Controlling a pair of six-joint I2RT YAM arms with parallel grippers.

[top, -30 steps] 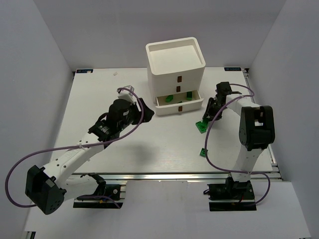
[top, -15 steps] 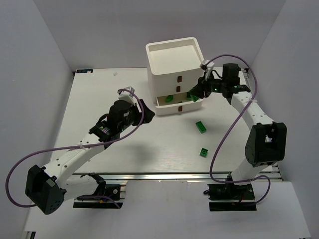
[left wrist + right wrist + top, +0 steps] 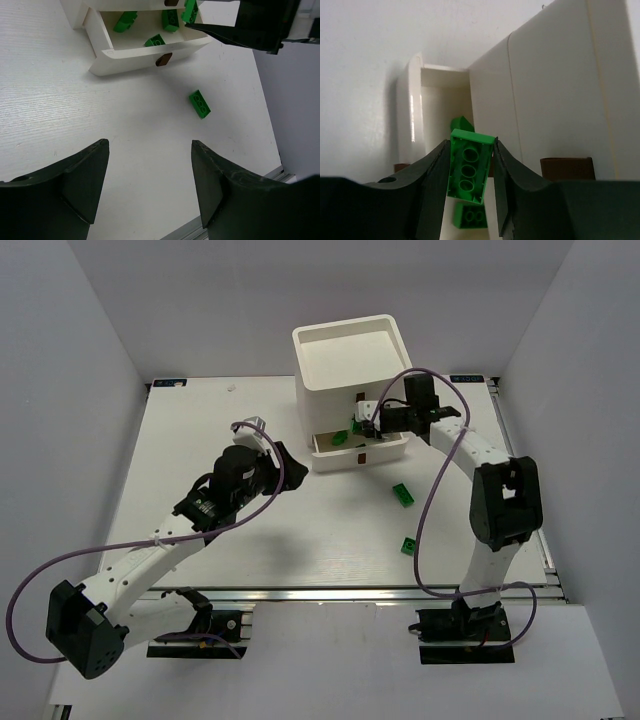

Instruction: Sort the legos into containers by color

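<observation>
The white three-tier drawer unit [image 3: 350, 370] stands at the back centre, its bottom drawer [image 3: 385, 450] pulled open with several green legos [image 3: 156, 40] inside. My right gripper [image 3: 364, 422] is over that drawer, shut on a green lego [image 3: 469, 167] held on end with its hollow underside showing. More green legos [image 3: 470, 216] lie in the drawer below it. Two green legos [image 3: 402, 494] [image 3: 410, 545] lie loose on the table; one shows in the left wrist view [image 3: 199, 104]. My left gripper [image 3: 290, 462] [image 3: 148, 150] is open and empty, left of the drawer.
The upper two drawers are shut, with brown handles [image 3: 355, 397]. A tray [image 3: 350, 345] tops the unit. The table's metal front rail [image 3: 330, 592] runs along the near edge. White walls enclose the left, right and back sides.
My right gripper has swung from beside the loose legos on the table up and left to over the open bottom drawer. The left arm has barely moved.
</observation>
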